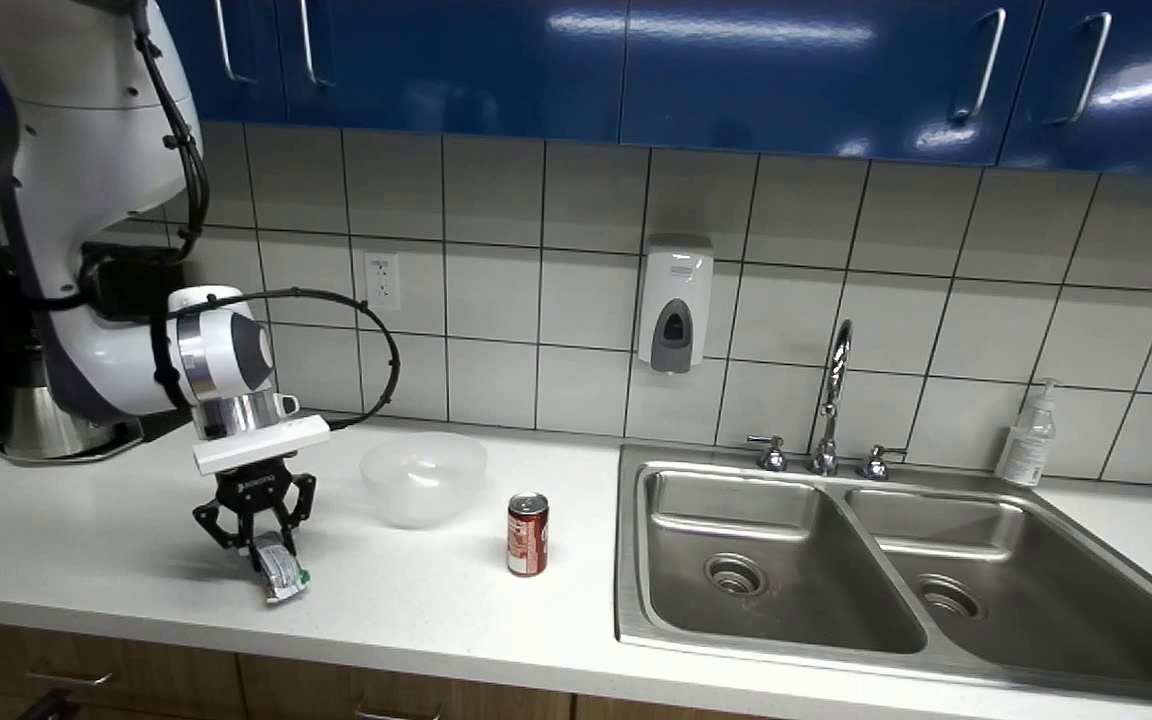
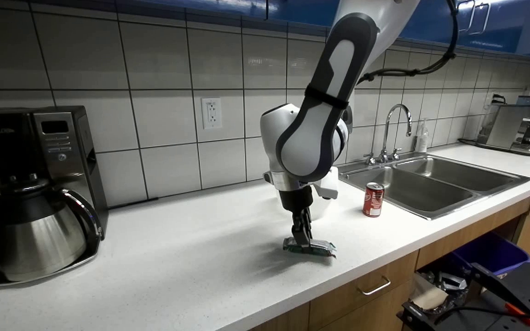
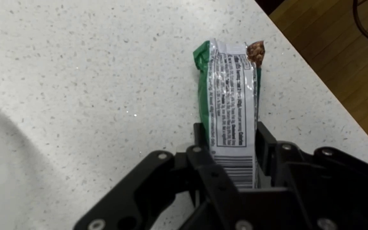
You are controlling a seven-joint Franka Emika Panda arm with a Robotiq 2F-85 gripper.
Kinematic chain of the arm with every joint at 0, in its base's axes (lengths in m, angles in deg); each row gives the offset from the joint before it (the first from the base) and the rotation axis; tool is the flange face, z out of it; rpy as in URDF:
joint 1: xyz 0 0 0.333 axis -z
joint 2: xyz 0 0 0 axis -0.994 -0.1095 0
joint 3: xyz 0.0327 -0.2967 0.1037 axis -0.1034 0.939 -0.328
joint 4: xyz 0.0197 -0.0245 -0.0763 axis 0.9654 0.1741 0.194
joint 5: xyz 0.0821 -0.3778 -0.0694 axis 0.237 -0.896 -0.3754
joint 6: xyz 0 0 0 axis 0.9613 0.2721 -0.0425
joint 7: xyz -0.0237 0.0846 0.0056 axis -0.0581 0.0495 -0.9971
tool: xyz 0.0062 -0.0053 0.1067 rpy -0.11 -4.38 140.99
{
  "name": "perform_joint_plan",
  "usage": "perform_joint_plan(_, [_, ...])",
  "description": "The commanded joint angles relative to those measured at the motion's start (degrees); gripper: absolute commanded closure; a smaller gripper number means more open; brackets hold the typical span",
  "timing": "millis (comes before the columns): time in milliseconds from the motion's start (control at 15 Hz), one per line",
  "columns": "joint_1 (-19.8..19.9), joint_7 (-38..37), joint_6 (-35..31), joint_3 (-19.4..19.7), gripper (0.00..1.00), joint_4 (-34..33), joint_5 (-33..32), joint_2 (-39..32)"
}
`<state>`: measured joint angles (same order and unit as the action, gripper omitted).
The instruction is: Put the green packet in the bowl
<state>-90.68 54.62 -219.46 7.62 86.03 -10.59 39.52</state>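
Pinching the packet (image 3: 232,95) between its fingers (image 3: 266,150), the end effector (image 3: 230,137) hangs low over the desk (image 1: 416,595). Pressure looks to be on the packet's two long sides; printed back faces up, green along the edge. Held nearer one end; the longer part juts towards the desk's front edge, sloping slightly down. Lifted clear or touching the surface: cannot tell from where I stand.

Farther back on the desk, towards the wall (image 1: 491,370), sits the bowl (image 1: 424,480), near the packet but plainly apart from it. Nothing shows inside. Upright can (image 1: 527,535) near it, on the side of the sink (image 1: 630,570); no part in this job.

Progress, my reckoning: reach and grasp look done, so somewhere short of halfway. Packet neither in nor above the bowl, so carrying and placing remain: raise it, bring it across, clear the rim, lower, release, draw away. Worth watching: the long overhanging end could catch the rim on the way in, or the packet could twist if it droops.
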Motion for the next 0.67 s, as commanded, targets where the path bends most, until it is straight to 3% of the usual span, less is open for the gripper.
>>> perform_joint_plan(0, [0.3, 0.2, 1.2, -0.8, 0.86, 5.4, 0.8, 8.5])
perform_joint_plan(600, [3.4, 4.4, 5.1, -0.7, 0.86, 7.6, 4.8, 19.9])
